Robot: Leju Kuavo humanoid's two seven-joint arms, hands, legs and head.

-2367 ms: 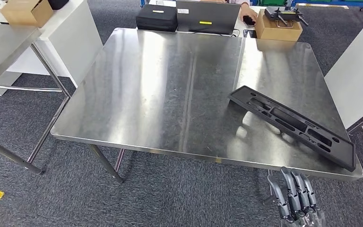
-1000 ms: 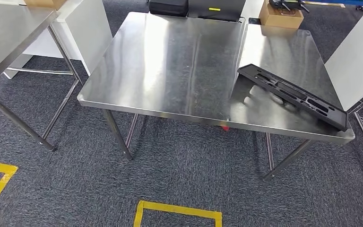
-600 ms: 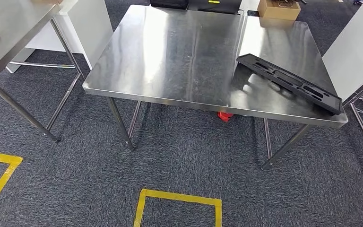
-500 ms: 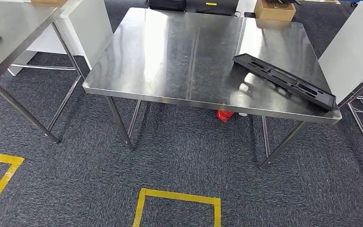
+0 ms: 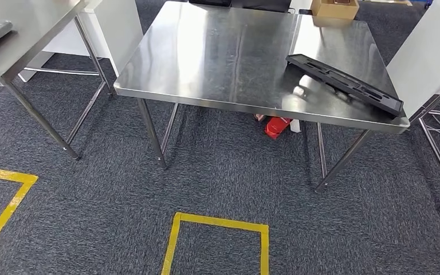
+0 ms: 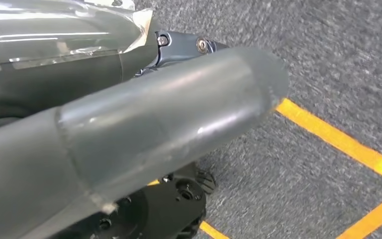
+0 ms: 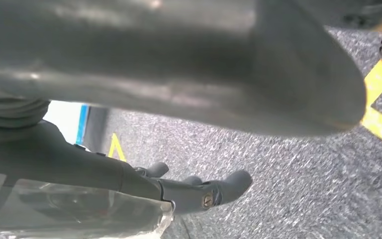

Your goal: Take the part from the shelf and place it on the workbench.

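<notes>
A red item [image 5: 276, 126] is seen on the grey carpet [image 5: 235, 189], w/ yellow tape squares [image 5: 217, 224] marked nearer the camera. A cardboard box [image 5: 334, 8] is seen beyond the bench's far edge; a 2nd steel table [image 5: 28, 28] is seen at left.

Workbench [image 5: 223, 57] top is showing as brushed stainless steel, glossy, reflecting light in streaks; its legs are looking like bare polished metal tube. Part [image 5: 344, 83] is appearing as matt black moulded plastic or foam, which of the two I cannot tell. Floor carpet [image 5: 223, 183] is reading as rough, speckled grey textile, with smooth yellow tape [image 5: 217, 226] lying on it. Cardboard box [image 5: 335, 8] is looking plain matt brown. Left hand [image 6: 179, 47] and right hand [image 7: 199, 191] are showing smooth, semi-gloss grey plastic.
</notes>
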